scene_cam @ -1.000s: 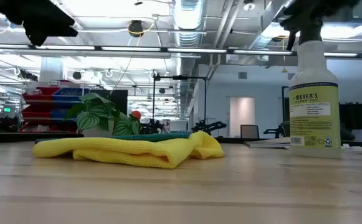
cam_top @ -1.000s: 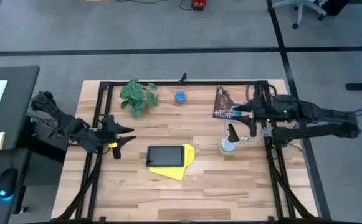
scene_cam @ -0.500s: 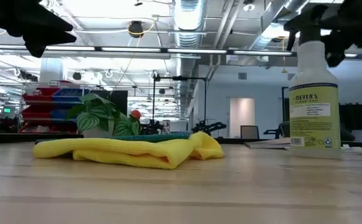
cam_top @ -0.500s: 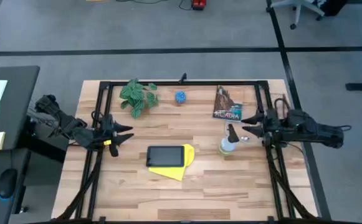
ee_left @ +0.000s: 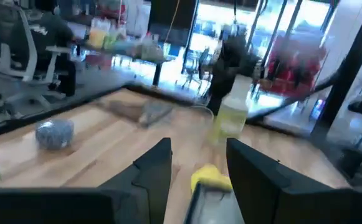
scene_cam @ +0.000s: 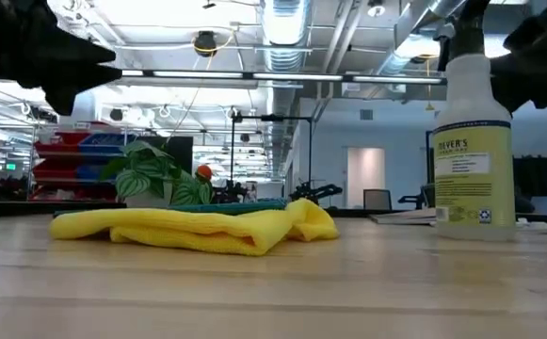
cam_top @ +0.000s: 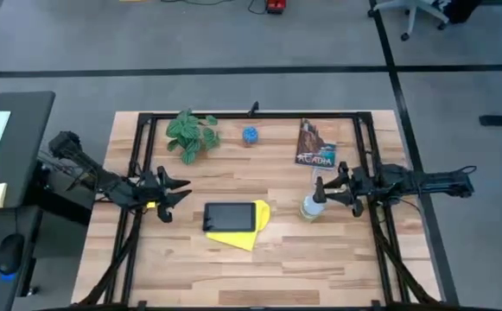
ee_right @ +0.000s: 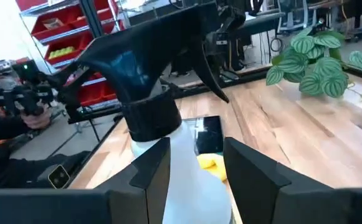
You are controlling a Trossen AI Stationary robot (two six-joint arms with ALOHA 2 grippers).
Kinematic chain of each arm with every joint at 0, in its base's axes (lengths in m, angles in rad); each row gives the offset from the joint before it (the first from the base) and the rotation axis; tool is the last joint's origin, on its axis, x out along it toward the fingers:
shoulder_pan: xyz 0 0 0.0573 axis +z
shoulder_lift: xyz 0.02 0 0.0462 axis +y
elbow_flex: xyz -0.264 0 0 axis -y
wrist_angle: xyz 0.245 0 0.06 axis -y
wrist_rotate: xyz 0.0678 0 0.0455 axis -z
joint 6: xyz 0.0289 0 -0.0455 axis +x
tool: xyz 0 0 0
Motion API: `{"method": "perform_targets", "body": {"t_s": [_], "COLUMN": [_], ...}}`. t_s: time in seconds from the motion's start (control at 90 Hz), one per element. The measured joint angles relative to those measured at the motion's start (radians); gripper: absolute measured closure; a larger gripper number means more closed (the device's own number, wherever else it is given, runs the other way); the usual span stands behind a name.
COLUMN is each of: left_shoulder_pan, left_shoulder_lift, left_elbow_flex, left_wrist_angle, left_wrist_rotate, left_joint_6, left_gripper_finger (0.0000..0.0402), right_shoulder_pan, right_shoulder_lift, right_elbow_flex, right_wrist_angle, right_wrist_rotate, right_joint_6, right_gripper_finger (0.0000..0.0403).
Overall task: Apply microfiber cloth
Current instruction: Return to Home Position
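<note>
You have the tablet (cam_top: 230, 216) in the middle, seemingly lying on the microfiber cloth (cam_top: 249, 234), which sticks out past its right and near sides. The spray bottle (cam_top: 312, 206) stands to their right. Farther back, left to right, sit the plant (cam_top: 190, 136), ball (cam_top: 250, 136) and book (cam_top: 316, 144).

Grey floor (cam_top: 233, 52) surrounds the wooden table (cam_top: 259, 268); red bins (scene_cam: 66, 141) line shelves behind.

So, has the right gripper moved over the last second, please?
Yes: in the high view, the right gripper has drawn away from the book, toward the spray bottle.
</note>
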Motion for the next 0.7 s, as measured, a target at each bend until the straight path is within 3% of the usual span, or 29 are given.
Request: {"method": "perform_targets", "body": {"t_s": [0.233,0.444,0.6,0.7], "left_shoulder_pan": [0.075,0.141,0.246,0.345], "left_shoulder_lift": [0.003,0.004,0.003,0.003], "left_elbow_flex": [-0.002,-0.003,-0.004,-0.004], "left_wrist_angle": [0.028,-0.038,0.04,0.021], "left_wrist_rotate": [0.153,0.182,0.441,0.516], "left_joint_6": [0.05,0.12,0.154,0.161], "left_gripper_finger": [0.0273,0.0273,0.028,0.0292], "right_shoulder_pan": [0.029,0.036,0.036,0.035], "right_shoulder_lift": [-0.001,-0.001,-0.001,-0.001], "right_elbow_flex": [-0.001,-0.001,-0.002,-0.002], "right_wrist_angle": [-0.003,-0.008,-0.009,-0.009], "right_wrist_rotate": [0.012,0.032,0.035,0.035], "right_joint_6": [-0.003,-0.004,-0.003,-0.003], "right_gripper_finger": [0.0267,0.0267,0.0267,0.0267]}}
